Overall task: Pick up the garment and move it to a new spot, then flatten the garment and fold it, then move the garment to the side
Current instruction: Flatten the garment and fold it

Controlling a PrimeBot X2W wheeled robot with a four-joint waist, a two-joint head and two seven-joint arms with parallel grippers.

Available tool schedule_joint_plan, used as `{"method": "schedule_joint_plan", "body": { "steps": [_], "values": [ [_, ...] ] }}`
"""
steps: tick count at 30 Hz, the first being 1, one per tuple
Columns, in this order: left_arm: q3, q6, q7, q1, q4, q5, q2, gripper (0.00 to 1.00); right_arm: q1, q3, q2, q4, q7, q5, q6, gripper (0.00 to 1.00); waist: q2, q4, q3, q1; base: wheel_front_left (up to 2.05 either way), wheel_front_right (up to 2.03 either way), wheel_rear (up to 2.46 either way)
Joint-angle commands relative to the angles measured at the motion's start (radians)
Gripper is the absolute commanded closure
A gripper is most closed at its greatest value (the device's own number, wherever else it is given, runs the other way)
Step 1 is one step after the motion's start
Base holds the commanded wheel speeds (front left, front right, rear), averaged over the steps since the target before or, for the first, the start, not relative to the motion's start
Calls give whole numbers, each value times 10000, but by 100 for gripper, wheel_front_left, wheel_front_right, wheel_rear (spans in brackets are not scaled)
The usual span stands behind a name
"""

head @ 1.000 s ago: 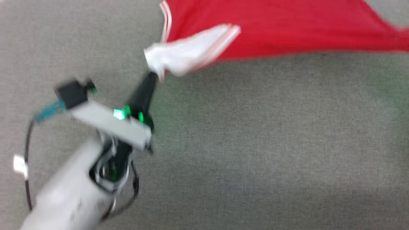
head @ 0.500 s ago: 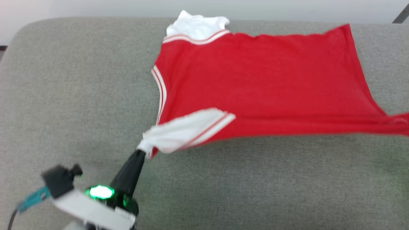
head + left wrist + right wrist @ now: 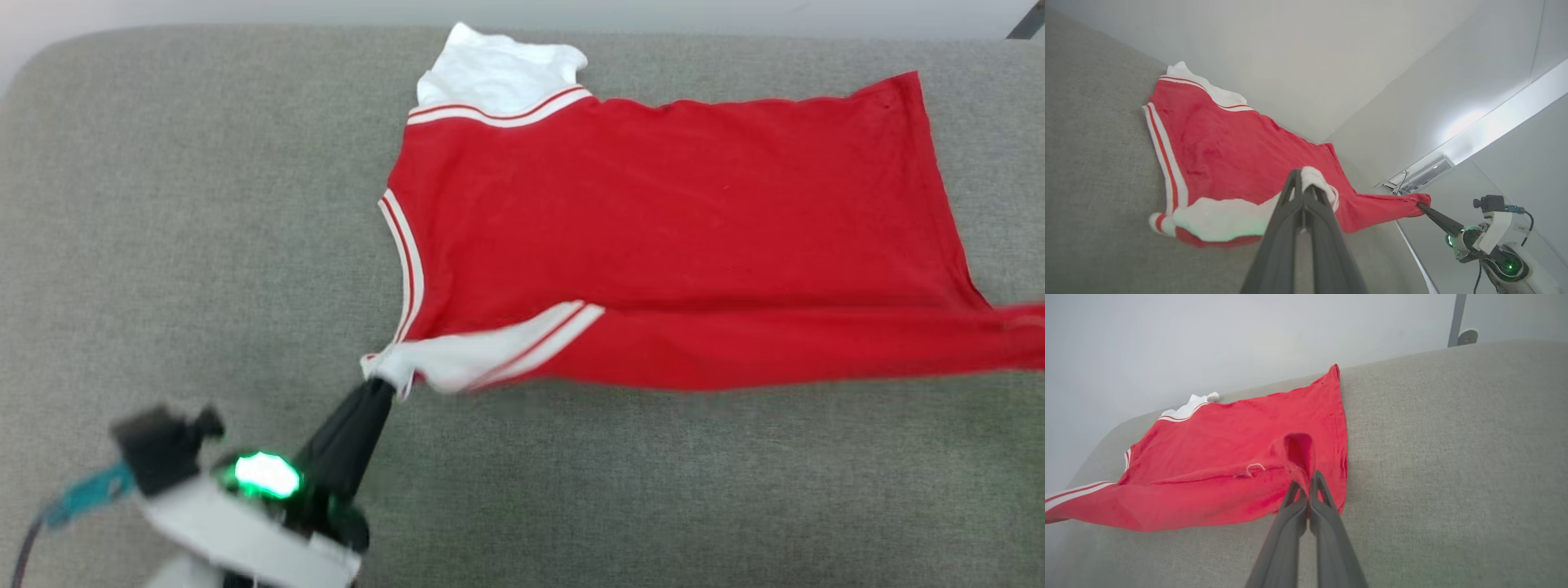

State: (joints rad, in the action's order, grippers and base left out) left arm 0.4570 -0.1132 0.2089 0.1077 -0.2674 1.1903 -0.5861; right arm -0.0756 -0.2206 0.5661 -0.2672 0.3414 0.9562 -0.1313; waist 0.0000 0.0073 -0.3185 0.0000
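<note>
Here the garment [image 3: 669, 229] is laid across the far grey cushion [image 3: 180, 245]; its near-left white sleeve is clamped by the left gripper [image 3: 384, 389]; its near-right hem is clamped by the right gripper [image 3: 1305, 481].

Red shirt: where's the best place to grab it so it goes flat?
The two ends of its near edge, from the robot's side: the near white sleeve and the hem corner. The shirt lies spread sideways on the grey cushion, so pulling those ends apart stretches it. The left end effector and right end effector grip there.
</note>
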Motion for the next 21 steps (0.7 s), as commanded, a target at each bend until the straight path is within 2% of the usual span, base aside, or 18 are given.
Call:
{"method": "schedule_joint_plan", "body": {
  "steps": [1,8,17,21],
  "values": [
    [71,-63,-208,517,223,19,15,100,462,104,-55,124,127,-124,11,100,0,45,-73,0,0,0,0],
    [659,-190,-1223,3182,1654,255,411,100,2552,928,48,1600,569,-485,11,100,0,37,-439,0,0,0,0],
    [1356,-187,-875,4950,3867,701,844,100,4161,1303,-383,3904,366,-885,9,100,0,-41,-1098,0,0,0,0],
    [1852,-182,-610,5380,5295,322,764,100,4665,1904,-556,4558,121,-1012,9,100,0,-106,-1298,0,0,0,0]
  ]
}}
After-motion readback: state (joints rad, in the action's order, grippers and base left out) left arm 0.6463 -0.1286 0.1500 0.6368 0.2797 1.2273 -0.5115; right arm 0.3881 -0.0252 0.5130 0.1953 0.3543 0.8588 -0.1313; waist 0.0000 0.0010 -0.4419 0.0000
